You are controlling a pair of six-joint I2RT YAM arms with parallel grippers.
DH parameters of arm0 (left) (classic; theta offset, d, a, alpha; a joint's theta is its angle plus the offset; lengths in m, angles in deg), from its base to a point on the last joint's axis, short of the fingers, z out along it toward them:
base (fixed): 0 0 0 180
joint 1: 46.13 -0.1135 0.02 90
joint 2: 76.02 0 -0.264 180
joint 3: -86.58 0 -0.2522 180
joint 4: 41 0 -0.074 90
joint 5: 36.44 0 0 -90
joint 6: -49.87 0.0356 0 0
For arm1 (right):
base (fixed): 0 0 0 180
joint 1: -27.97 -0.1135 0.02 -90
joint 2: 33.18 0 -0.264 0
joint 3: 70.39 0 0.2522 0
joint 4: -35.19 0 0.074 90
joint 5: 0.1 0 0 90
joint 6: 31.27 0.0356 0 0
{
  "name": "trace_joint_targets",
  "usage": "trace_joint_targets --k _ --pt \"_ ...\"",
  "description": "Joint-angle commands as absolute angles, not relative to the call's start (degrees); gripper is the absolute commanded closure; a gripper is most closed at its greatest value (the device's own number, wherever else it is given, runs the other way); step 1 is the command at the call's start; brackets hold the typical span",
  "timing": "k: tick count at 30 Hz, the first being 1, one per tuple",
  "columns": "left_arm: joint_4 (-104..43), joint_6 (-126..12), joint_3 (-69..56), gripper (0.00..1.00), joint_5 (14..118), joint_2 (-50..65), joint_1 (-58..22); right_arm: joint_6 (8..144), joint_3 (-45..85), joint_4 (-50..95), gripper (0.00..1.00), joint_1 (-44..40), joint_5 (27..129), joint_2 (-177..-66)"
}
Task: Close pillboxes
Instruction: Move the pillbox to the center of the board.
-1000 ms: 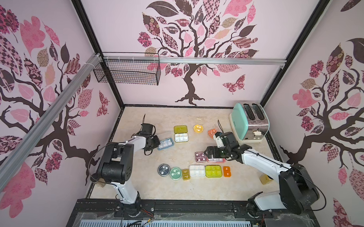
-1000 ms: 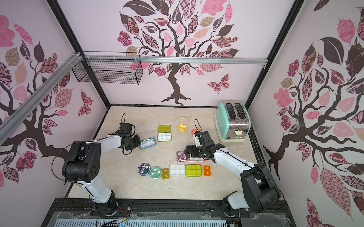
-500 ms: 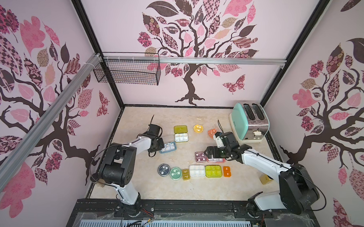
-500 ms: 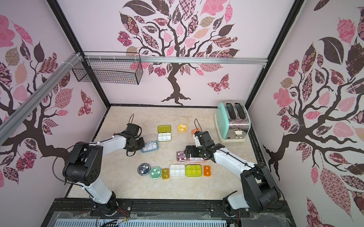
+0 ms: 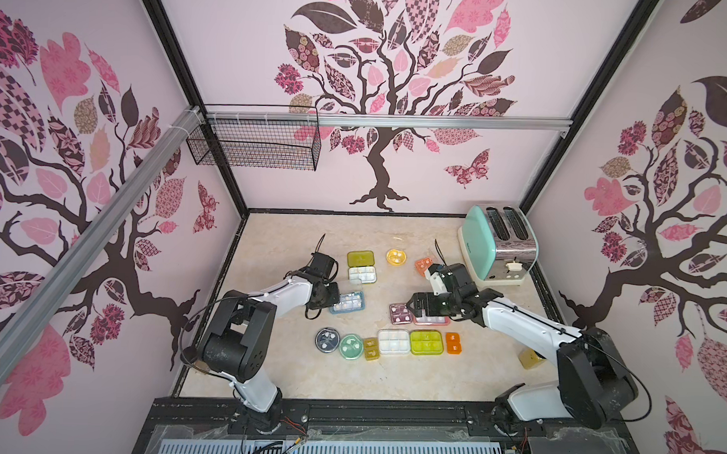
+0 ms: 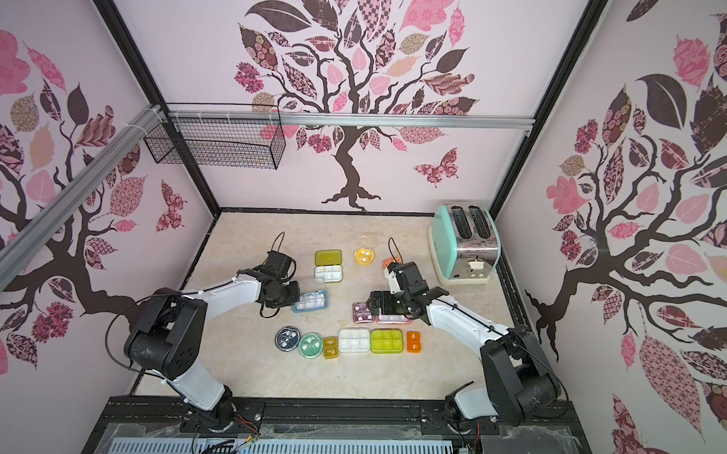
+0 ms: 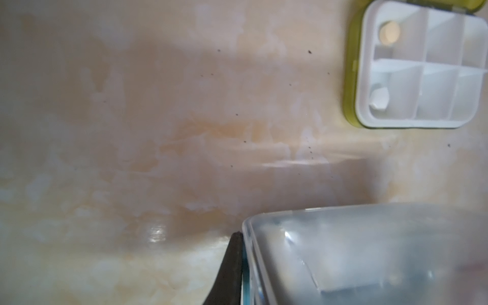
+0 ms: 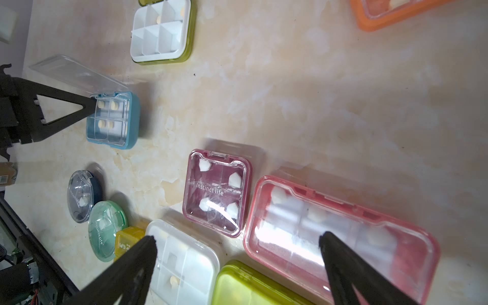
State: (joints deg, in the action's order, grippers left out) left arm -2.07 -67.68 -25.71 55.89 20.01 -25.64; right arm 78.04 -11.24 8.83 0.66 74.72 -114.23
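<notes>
The blue pillbox (image 8: pixel 116 121) is the one I'm on. It sits right at the tips of the left pincer (image 8: pixel 91 102), and its clear lid (image 8: pixel 76 71) stands up, tilted back beside the fingers, so this case is not closed. Pills show in its compartments.

In the right wrist view, the left pincer's two fingers are drawn together to a point against the case's rim by the hinge. Whether they nip the lid's edge I cannot tell. In the left wrist view, one dark finger (image 7: pixel 232 266) lies against the side of that lid.

Just past the blue case from the left pincer lies the open lime pillbox (image 5: pixel 362 274), its white tray showing and its lid laid flat.

The right pincer (image 8: pixel 237 240) hangs with its fingers spread wide, holding nothing. One fingertip is over the pink pillbox (image 8: pixel 340 237), whose lid is down, and the other is over the white pillbox (image 8: pixel 184 261). Ahead of the gap between the tips is the maroon pillbox (image 8: pixel 216 192), shut and just beside the pink one. The closed lime pillbox (image 8: pixel 250 287) sits under the pincer, next to the white one.

Out past the white case run a yellow pillbox (image 8: pixel 126 241), a round green pillbox (image 8: pixel 105 229) and a round navy pillbox (image 8: pixel 80 195). Behind the right pincer stands the toaster (image 5: pixel 498 245) — well apart from the cases.
</notes>
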Motion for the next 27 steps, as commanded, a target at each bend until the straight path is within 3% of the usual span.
trace_joint_targets --k 1,15,27 --pt "-4.08 -68.43 -23.06 0.90 57.23 22.30 -23.90 78.33 -10.43 8.77 0.01 0.55 73.98 -113.96" --pt "-3.72 -67.96 -12.11 0.90 58.97 31.95 -17.05 77.62 -10.84 9.53 0.01 0.55 71.39 -113.96" --pt "1.43 -65.76 -8.78 0.87 56.22 32.76 -16.88 76.49 -8.88 9.12 0.01 0.55 70.91 -115.72"
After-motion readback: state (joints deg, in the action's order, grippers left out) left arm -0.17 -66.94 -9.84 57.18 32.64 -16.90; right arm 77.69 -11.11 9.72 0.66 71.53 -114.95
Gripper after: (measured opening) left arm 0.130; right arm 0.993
